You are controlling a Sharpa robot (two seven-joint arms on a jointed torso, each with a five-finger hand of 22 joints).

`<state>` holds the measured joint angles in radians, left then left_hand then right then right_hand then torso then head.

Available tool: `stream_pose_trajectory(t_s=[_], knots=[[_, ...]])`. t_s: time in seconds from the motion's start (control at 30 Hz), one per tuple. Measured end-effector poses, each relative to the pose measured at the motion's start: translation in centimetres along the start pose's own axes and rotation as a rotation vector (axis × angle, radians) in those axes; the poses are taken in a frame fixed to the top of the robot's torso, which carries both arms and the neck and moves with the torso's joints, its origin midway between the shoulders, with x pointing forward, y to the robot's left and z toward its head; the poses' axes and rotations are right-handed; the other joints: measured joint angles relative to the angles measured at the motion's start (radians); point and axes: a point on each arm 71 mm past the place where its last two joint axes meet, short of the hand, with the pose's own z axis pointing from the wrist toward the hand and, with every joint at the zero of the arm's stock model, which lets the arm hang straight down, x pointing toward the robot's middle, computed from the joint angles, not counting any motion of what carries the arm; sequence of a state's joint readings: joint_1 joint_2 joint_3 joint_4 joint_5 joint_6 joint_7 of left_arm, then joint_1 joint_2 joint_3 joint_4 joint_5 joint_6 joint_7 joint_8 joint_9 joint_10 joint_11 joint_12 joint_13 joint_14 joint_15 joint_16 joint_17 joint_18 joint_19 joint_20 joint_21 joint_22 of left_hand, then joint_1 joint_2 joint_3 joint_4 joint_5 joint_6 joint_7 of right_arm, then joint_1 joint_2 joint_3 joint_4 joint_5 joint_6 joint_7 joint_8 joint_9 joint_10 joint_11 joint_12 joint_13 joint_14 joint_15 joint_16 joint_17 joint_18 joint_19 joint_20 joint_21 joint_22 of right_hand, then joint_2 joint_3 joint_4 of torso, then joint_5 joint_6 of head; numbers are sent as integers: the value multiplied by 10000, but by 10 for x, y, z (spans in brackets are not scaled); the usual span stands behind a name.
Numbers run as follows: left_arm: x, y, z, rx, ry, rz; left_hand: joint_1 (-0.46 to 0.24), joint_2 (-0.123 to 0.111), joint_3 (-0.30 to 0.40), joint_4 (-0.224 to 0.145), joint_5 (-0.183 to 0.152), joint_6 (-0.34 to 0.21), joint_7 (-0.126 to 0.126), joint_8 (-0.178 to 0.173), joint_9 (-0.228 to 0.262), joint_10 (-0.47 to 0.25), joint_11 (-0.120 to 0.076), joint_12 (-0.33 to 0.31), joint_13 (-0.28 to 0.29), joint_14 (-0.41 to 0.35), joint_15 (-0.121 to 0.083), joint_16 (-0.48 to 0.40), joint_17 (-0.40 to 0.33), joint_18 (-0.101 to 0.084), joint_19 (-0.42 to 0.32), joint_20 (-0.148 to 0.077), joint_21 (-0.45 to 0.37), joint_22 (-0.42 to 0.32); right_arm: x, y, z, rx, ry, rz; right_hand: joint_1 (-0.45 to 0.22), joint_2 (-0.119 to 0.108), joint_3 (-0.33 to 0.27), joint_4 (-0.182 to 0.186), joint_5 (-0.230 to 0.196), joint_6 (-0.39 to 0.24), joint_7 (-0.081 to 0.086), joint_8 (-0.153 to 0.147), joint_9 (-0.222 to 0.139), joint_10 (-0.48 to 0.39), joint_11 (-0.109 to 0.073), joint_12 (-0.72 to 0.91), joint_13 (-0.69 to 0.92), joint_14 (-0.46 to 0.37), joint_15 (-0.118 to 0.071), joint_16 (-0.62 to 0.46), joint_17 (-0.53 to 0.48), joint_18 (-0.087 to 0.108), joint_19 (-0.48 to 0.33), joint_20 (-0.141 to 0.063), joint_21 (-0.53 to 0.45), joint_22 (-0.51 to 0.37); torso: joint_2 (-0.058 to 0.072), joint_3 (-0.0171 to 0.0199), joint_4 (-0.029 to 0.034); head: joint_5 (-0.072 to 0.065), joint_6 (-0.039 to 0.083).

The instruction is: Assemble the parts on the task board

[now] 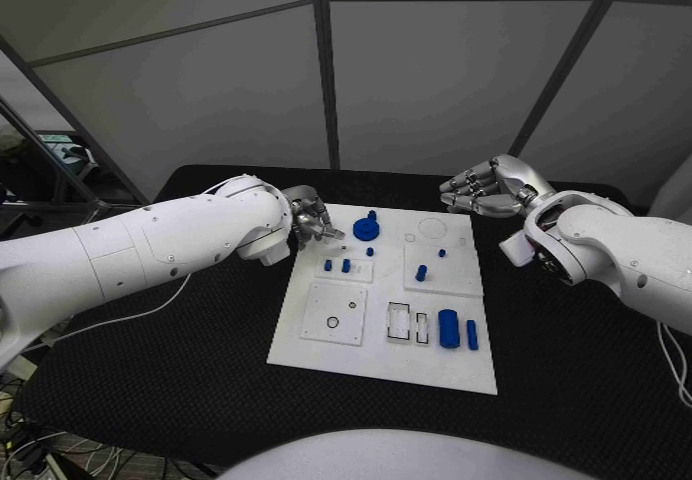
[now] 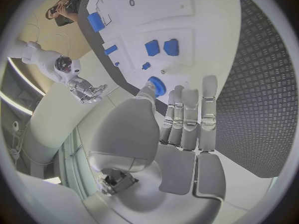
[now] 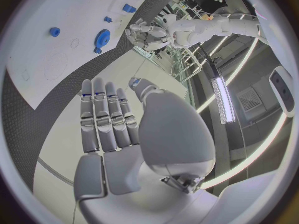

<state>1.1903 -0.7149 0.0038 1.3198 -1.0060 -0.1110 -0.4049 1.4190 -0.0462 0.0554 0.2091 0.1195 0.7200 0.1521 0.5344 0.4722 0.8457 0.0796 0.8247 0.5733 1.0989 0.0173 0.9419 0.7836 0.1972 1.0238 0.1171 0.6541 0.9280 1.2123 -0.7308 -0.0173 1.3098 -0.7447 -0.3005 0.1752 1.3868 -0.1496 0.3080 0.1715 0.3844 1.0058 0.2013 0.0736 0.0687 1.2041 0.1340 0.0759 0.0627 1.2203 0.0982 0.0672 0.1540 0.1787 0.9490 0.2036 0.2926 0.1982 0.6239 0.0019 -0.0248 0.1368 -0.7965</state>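
The left hand [image 1: 309, 222] sits at the far-left corner of the task board [image 1: 325, 345], fingers bent down toward the board and close together, holding nothing; its tips lie just beside the blue gear [image 1: 366, 229], which rests flat on the board's far edge. In the left wrist view those fingers [image 2: 189, 115] reach toward the gear [image 2: 156, 85] without closing on it, though I cannot tell whether the thumb touches.

Nearer the board's middle stand small blue pegs [image 1: 336, 266], upright, long axes pointing up off the board. At the board's near-right part lies the large blue cylinder [image 1: 449, 328] with a thinner blue rod [image 1: 472, 334] just beside it, both on their sides, long axes running from the near edge toward the far edge.

The right hand [image 1: 488, 190] hangs beyond the board's far-right corner, well apart from every part, fingers curled loosely, gripping nothing.

My worry is the left hand: a careless sweep so close to the gear could nudge it off the far edge, or tip the standing pegs nearby. The lying cylinder would likely roll sideways if bumped.
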Motion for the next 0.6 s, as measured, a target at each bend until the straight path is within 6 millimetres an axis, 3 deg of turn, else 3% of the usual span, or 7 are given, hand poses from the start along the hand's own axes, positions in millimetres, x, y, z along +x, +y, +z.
stream_pose_trajectory(t_s=[0.03,0.13,0.27,0.37,0.4,0.47,0.6], knots=[[1,-4,0,279,-27,-5,323,-12,172,-95,0,69,46,-193,-235,-92,62,-326,-301,-248,23,-276,-259,115,-136,65,-240,-154,0,0,0,0,0,0,0,0,0,0,19,-24,24,0,0,0,0,0,0,0,0,0,-6,0,0,0,0,-5,0,0,-3,-13,4],[4,-16,1,1213,-163,118,1021,-268,738,-260,0,648,-12,-775,-1015,205,127,-1151,-1258,-447,58,-670,-817,109,-197,133,-724,-521,0,0,0,-3,4,2,0,0,0,0,19,-25,25,0,0,0,0,0,0,0,0,0,-11,-1,0,0,1,-11,-1,0,-14,-34,22],[4,-22,1,1975,-377,449,1085,-346,1038,-171,0,1189,-40,-1169,-1629,650,10,-1385,-1852,-132,6,-506,-1073,104,191,87,-788,-650,0,0,0,-11,12,6,0,0,0,0,19,-25,25,0,0,0,0,0,0,0,0,0,-11,-1,0,0,2,-11,-1,1,-21,-44,47],[2,-22,0,2218,-521,686,777,-590,1017,42,0,1450,-64,-1254,-1883,907,-19,-1372,-2033,230,-43,-155,-1082,105,527,61,-788,-650,1,1,0,-13,14,7,0,0,0,0,19,-25,25,0,0,0,0,0,0,0,0,0,-11,-1,0,0,2,-11,-1,5,-19,-65,54],[1,-21,0,2252,-557,741,612,-590,955,127,0,1494,-87,-1278,-1944,982,-28,-1315,-2058,464,-51,129,-840,100,635,36,-747,-642,0,0,0,-11,13,6,0,0,0,0,19,-25,25,0,0,0,0,0,0,0,0,0,-11,0,0,0,2,-10,-4,5,-16,-69,54],[0,-19,0,2287,-622,842,282,-600,823,345,0,1596,-95,-1278,-2044,1156,-63,-1153,-2076,1050,-74,889,-38,-436,869,9,-625,-591,0,0,0,-8,12,5,0,0,0,0,19,-25,25,0,0,0,0,0,0,0,0,0,-11,-1,0,0,2,-10,-12,2,-3,-72,55],[-3,-15,-1,2235,-688,964,-457,-508,488,755,-1,1907,-182,-1256,-2136,1613,-197,-589,-1911,2340,-184,2673,2057,-428,1753,-109,546,222,0,0,0,-6,10,4,0,0,0,0,19,-25,25,0,0,0,0,0,0,0,0,0,-10,-1,0,0,3,-10,-17,-4,10,-58,69]])
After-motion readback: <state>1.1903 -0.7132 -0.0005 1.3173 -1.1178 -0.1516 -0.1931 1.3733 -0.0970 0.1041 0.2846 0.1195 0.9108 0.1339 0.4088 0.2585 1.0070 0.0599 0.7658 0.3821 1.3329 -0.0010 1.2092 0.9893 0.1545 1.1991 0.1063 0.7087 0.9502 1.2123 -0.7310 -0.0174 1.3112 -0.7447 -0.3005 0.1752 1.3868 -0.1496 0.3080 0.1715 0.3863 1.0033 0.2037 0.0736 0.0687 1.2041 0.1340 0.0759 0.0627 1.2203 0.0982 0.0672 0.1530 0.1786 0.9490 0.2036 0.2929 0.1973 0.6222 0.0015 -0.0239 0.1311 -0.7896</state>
